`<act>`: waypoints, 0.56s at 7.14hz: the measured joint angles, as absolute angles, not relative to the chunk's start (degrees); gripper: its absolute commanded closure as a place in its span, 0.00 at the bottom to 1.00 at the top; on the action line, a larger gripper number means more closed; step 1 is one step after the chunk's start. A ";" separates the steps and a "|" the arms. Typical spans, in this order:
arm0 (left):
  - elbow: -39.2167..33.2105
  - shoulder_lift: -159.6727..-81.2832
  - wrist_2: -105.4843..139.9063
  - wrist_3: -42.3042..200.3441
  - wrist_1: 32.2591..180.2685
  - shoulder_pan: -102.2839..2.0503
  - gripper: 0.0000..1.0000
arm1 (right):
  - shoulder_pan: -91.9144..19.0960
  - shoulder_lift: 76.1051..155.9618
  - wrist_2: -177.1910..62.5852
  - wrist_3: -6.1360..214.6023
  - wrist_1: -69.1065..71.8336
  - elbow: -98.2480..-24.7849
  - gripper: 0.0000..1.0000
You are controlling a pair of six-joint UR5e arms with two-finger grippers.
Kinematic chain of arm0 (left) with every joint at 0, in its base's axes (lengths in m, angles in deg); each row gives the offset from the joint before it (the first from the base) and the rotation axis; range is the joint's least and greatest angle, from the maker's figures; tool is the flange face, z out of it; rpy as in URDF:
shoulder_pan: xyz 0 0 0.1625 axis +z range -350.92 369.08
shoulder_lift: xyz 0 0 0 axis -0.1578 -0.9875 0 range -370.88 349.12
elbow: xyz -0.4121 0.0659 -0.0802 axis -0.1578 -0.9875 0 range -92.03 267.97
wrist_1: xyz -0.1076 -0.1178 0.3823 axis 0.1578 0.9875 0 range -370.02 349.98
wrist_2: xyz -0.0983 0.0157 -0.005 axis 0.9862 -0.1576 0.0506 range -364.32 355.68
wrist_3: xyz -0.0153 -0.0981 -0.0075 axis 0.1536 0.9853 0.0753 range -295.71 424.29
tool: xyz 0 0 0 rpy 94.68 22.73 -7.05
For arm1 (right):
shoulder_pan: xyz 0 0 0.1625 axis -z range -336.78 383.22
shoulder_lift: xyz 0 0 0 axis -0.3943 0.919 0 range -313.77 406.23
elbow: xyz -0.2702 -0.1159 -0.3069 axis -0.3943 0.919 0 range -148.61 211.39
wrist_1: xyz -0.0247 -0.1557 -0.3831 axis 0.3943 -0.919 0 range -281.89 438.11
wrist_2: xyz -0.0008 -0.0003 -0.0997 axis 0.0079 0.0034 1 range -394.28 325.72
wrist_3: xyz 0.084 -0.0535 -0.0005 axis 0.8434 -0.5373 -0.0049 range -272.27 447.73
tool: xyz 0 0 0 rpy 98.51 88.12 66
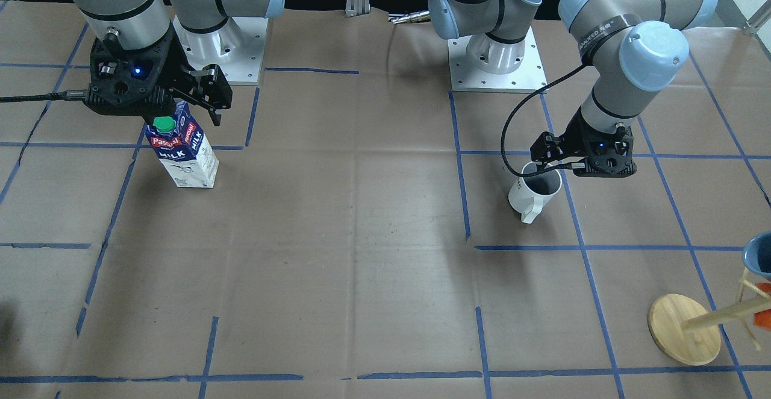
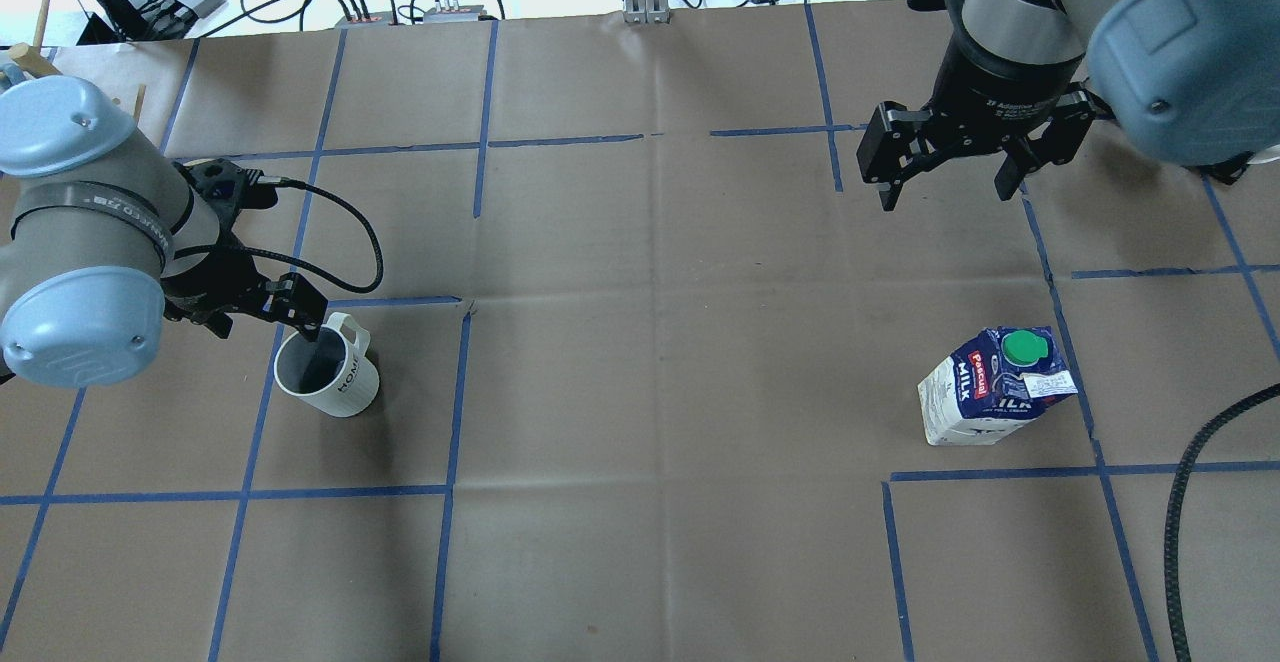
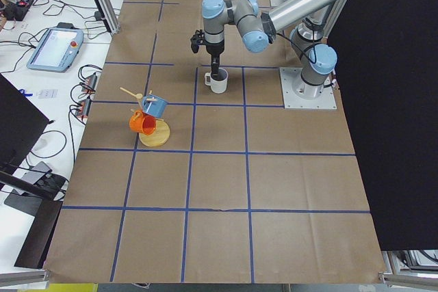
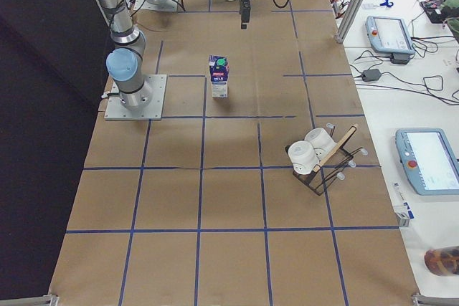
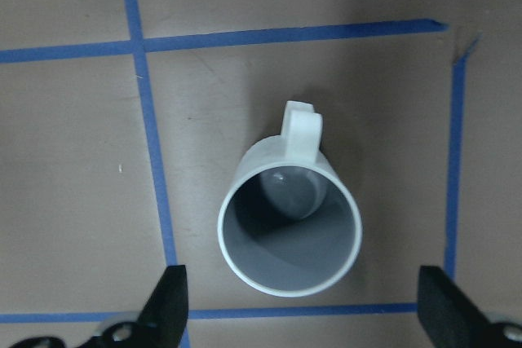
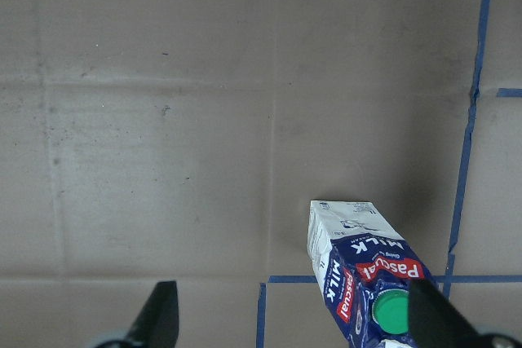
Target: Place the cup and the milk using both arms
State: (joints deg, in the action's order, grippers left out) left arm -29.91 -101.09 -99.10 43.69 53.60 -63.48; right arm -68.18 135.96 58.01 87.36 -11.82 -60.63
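The white cup [image 2: 335,382] stands upright on the brown paper, handle toward the far side, and also shows in the front view [image 1: 533,197]. My left gripper [image 2: 300,317] is open and low over it. In the left wrist view the cup [image 5: 289,234] sits between the spread fingertips [image 5: 171,303], and I cannot tell whether they touch it. The milk [image 2: 985,392] stands upright on the right side, green cap up. My right gripper [image 2: 945,197] is open and empty, raised above the table, with the carton [image 6: 359,270] at the lower right of its wrist view.
A wooden mug tree [image 1: 683,329] with a blue and an orange cup stands toward the left arm's outer side. A rack with white cups [image 4: 315,155] stands beyond the milk on the operators' side. The arm base plates [image 1: 497,55] are at the robot's edge.
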 measured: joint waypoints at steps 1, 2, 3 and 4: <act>-30.40 -101.69 -99.33 42.76 52.70 -62.31 0.01 | -68.18 135.85 57.96 87.30 -11.84 -60.74 0.00; -30.59 -102.63 -99.30 42.01 52.17 -61.20 0.03 | -68.18 135.81 57.93 87.25 -11.91 -61.26 0.00; -30.65 -103.97 -99.22 41.59 51.40 -60.63 0.03 | -68.17 135.90 57.96 87.10 -12.68 -62.11 0.00; -30.67 -105.36 -99.22 41.40 50.60 -60.40 0.04 | -68.13 136.06 58.01 86.89 -14.13 -62.72 0.00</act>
State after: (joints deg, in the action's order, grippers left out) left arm -30.67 -105.36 -99.22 41.40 50.60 -60.40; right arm -68.13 136.06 58.01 86.89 -14.13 -62.72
